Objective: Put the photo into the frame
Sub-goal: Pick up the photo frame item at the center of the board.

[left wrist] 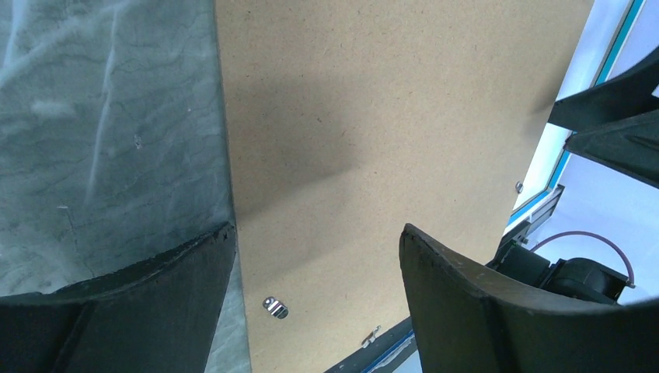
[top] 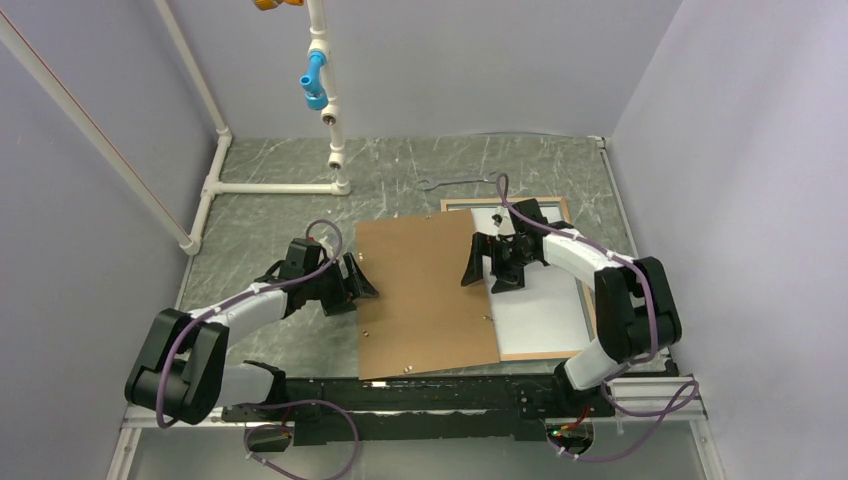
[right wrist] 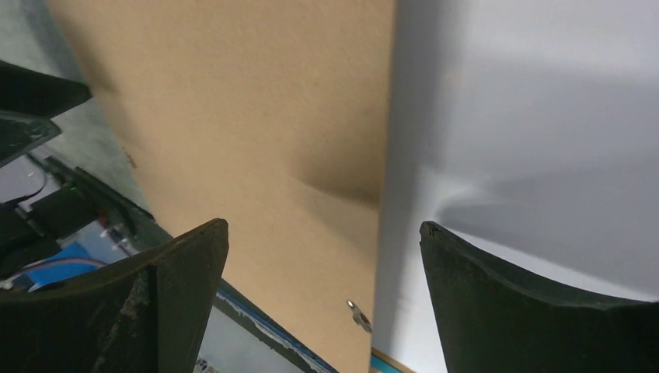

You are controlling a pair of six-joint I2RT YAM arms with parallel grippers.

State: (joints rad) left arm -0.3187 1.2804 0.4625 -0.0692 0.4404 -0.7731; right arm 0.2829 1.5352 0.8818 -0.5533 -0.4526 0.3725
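Grey marbled counter [top: 270, 215] carried everything. Plain brown backing board [top: 420, 300] lay flat mid-counter, slightly skewed, its right edge overlapping the left part of the frame [top: 545, 354]. The frame lay tan back up at right of centre, and a thin blue edge showed in the left wrist view. The photo [top: 540, 315] lay white side up inside the frame, its left strip apparently under the board. No print was visible, so face-down is a judgement.

The left hand [top: 365, 280] sat at the board's left edge with jaws spread wide and nothing between them, one finger over the counter, the other over the board. The right hand [top: 482, 283] sat over the board's right edge, also wide open and empty, one finger above the board, the other above the white sheet. Whether either touched down I could not tell.

A wrench [top: 455, 183] lay at the back just beyond the frame, unused. One small turn clip [left wrist: 275, 307] showed near the board's near edge.

Risks:
- The right hand closing here could catch the photo along with the board edge and crease it or drag it out of the frame
- The board was askew to the frame, so sliding it over could jam a corner on the rail or snag a clip
- A thin flat board is hard to pinch and could slip
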